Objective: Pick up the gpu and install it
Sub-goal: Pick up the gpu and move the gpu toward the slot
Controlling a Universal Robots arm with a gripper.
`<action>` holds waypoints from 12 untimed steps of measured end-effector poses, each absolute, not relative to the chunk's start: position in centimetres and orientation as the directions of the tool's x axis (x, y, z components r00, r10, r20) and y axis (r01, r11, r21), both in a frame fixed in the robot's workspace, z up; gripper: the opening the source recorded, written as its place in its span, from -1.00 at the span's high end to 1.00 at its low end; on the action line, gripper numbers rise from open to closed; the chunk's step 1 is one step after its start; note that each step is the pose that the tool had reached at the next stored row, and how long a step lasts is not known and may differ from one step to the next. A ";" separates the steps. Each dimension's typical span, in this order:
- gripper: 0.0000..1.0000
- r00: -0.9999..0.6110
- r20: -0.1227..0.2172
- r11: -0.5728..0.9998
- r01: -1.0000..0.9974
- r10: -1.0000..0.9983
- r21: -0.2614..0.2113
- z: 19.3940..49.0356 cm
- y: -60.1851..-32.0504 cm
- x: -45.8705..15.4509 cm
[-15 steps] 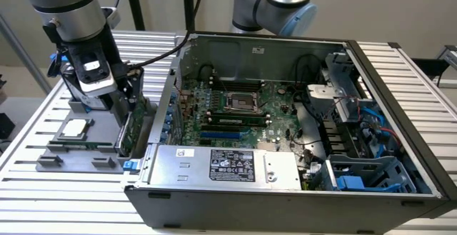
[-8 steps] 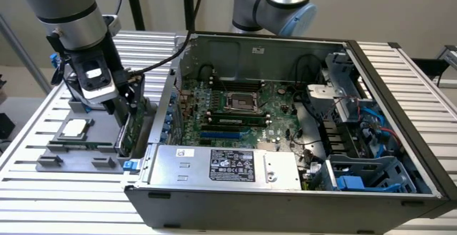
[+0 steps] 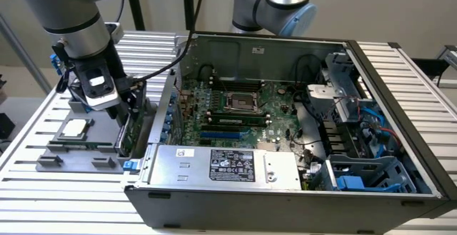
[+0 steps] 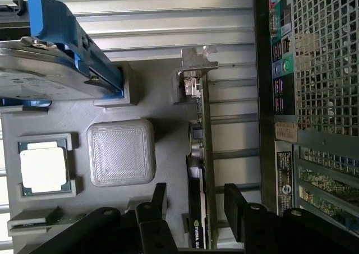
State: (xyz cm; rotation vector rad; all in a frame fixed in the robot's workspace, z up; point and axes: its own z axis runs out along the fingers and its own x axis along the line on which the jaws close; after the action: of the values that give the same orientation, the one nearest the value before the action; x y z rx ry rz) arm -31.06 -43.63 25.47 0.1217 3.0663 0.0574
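The pincer (image 4: 195, 189) stands apart, one finger on each side of the gpu (image 4: 200, 153). A gap shows on both sides, so nothing is clamped yet. The gpu stands on its long edge in a slot of the grey tray (image 4: 160, 97), just outside the case (image 4: 325, 69) and parallel to its wall. Its silver bracket is at the end away from the pincer.

Farther from the case than the gpu, the tray also carries a ridged grey block (image 4: 120, 152), a CPU (image 4: 44, 167) and a drive (image 4: 56, 58) in a blue frame. The tray lies on the slatted tabletop (image 3: 43, 203), with a strip of bare tabletop between it and the case.

The likely risks:
- The gaps on the two sides look unequal. If the pincer closes like this, one finger may reach the gpu first and tip it in its slot.
- The finger on the case side has little room and could knock the case wall.
- A grip on the thin upper edge alone might let the gpu swing.
- The bracket may catch on its holder as the gpu lifts.

The gpu's edge near the pincer bears a green-and-white logo that looks like NVIDIA. The stickers on the back of the case are too small to read. So is the white print on the power supply's (image 3: 228, 165) black label inside the case.
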 end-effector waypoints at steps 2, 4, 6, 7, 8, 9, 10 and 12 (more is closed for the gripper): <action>-0.07 -0.994 -0.072 0.996 0.079 0.082 0.040 25.1 -43.6 -31.1; -0.07 -0.994 -0.073 0.996 0.080 0.083 0.040 24.8 -43.6 -31.1; -0.07 -0.994 -0.075 0.996 0.081 0.084 0.040 24.4 -43.6 -31.1; -0.07 -0.993 -0.077 0.996 0.082 0.085 0.040 24.3 -43.6 -31.1; -0.07 -0.993 -0.078 0.996 0.082 0.085 0.041 24.2 -43.6 -31.1; -0.07 -0.993 -0.081 0.996 0.083 0.086 0.041 24.1 -43.6 -31.1; -0.07 -0.993 -0.085 0.996 0.083 0.086 0.041 24.1 -43.6 -31.1; -0.07 -0.992 -0.089 0.996 0.082 0.086 0.041 24.0 -43.6 -31.1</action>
State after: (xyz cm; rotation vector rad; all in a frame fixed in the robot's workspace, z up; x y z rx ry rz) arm -31.05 -43.61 24.04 0.1288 3.0471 0.0574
